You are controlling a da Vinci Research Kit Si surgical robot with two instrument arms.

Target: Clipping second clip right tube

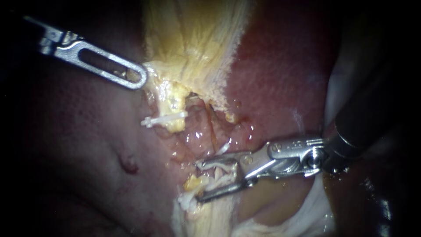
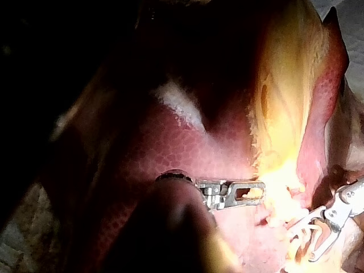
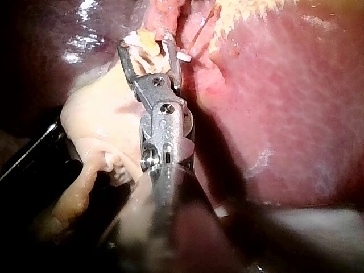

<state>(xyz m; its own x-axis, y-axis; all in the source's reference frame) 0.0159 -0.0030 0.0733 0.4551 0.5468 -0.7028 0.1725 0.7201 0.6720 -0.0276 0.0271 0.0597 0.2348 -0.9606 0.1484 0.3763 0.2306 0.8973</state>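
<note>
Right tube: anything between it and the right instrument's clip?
Nothing visible. The right instrument holds a clip that already straddles the tube, with no other tissue in the gap. The left instrument sits apart, up by the yellow tissue.

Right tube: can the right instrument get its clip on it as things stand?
Likely yes: the right instrument has its jaws, holding a clip, astride the right tube with nothing between. The left instrument sits clear, up by the yellow tissue.

Over the upper left part of the liver (image 1: 280,74), left instrument (image 1: 141,78). Below its tip, a clip (image 1: 164,119). Lower right, right instrument (image 1: 197,181) astride the right tube (image 1: 211,131), second clip (image 1: 219,163) held between both jaws
</note>
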